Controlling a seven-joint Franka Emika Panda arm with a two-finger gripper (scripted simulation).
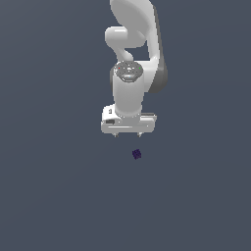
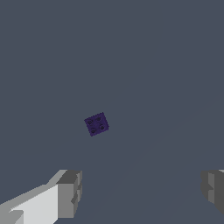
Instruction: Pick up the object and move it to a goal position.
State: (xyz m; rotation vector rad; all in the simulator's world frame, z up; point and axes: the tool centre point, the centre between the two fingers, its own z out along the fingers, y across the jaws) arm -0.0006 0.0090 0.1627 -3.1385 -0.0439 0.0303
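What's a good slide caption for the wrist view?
Open gripper above a small purple cube, not yet grasped.

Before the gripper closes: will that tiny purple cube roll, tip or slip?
The purple cube looks flat-faced, so rolling seems unlikely. It is tiny beside the open gripper, so probably light and easily nudged. It sits turned relative to the fingers, so it may twist when pinched.

Cube (image 1: pixel 137 154): tiny, dark purple-indigo, lying alone on the flat grey surface (image 1: pixel 54 186). The wrist view shows its upper face (image 2: pixel 96 124) bearing four small dark round dimples in a square pattern, edges turned askew. Nothing touches it.
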